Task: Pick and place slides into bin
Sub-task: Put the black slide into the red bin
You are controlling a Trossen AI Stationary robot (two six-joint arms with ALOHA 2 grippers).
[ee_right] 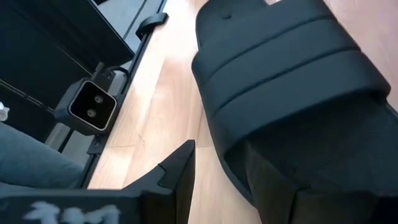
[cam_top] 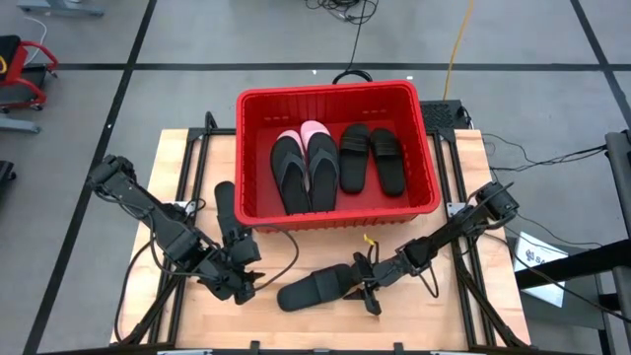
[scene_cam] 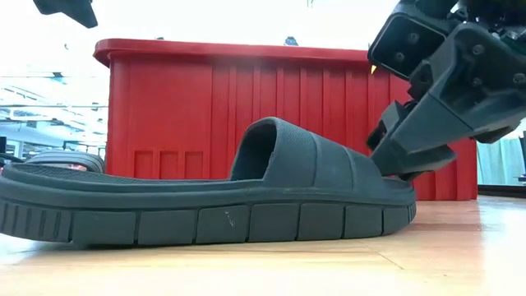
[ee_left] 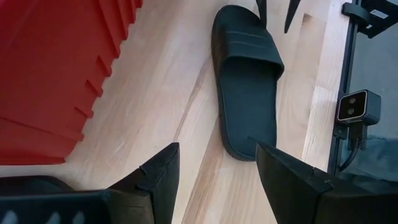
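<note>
- The wooden table (cam_top: pixel 187 158) carries the whole scene, with both dark arms reaching in from its near corners.
- The red bin (cam_top: pixel 335 99) stands at the table's far middle. Inside lie four slides side by side: two black thong flip-flops with some pale pink showing (cam_top: pixel 319 158), and a pair of black wide-strap slides (cam_top: pixel 373 158).
- A black wide-strap slide (cam_top: pixel 315 289) lies flat on the table, sole down, near the front edge and well clear of the bin's front wall.
- Another black slide (cam_top: pixel 227 202) lies just beside the bin's left front corner, partly under the left arm.
- The right gripper (cam_top: pixel 370 288) is at the strap end of the slide on the table; its jaws stand part open around the toe edge, one finger (ee_right: pixel 177 171) beside the sole. Whether they press on it I cannot tell.
- The left gripper (cam_top: pixel 246 286) hangs over bare table just past the slide's heel end, jaws part open, holding nothing.
</note>
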